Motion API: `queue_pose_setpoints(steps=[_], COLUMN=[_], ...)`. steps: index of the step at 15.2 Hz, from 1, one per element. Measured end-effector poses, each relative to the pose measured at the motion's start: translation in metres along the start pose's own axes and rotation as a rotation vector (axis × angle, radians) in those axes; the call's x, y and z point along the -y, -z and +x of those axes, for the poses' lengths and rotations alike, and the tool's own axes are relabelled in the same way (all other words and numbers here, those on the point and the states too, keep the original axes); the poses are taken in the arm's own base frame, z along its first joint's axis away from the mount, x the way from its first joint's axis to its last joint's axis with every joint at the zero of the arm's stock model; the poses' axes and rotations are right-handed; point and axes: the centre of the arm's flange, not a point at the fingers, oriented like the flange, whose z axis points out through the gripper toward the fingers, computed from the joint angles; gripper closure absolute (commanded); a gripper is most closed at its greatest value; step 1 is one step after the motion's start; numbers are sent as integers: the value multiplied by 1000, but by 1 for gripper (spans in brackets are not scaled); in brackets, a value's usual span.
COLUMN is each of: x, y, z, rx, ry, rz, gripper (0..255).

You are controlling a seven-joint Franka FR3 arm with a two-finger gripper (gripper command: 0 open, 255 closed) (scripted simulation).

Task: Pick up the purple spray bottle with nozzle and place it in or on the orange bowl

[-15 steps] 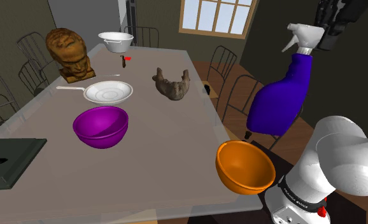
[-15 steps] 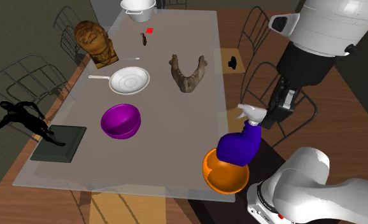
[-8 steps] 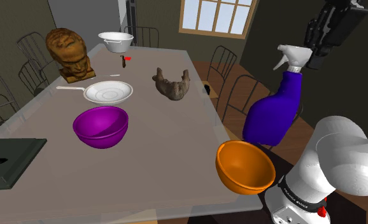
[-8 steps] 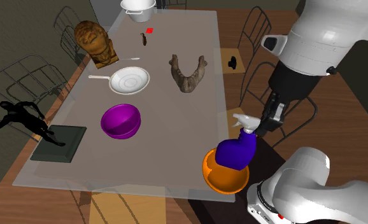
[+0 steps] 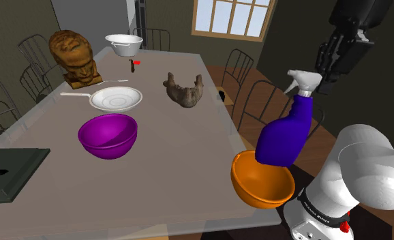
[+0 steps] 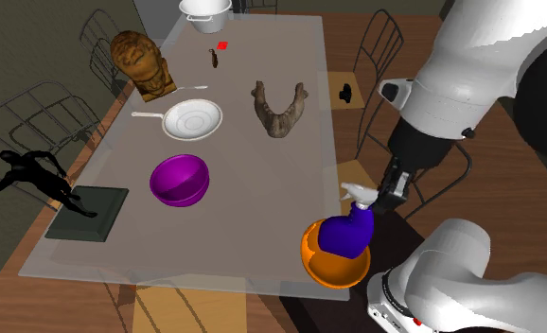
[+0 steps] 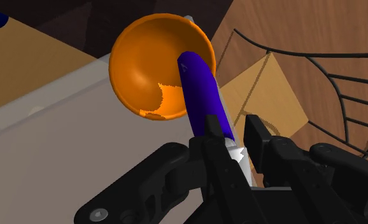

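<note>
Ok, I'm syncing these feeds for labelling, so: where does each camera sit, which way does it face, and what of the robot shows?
Shoulder view: beside the arm, shown lower right, looking along the table toward the window; hand upper right.
Second exterior view: high over the table's near end, looking down its length; arm at right.
Wrist view: on the hand, looking along its fingers at the spray bottle and orange bowl.
Shared: both exterior views show the purple bowl.
</note>
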Motion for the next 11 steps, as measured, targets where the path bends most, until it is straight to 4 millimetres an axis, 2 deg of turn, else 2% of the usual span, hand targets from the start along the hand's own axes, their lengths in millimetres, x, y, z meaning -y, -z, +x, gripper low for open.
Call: queue_pose_setpoints(steps=[11], x=[-13], y=[-56], z=[1], rx=[0], ry=[0], rz=[0], gripper=[255])
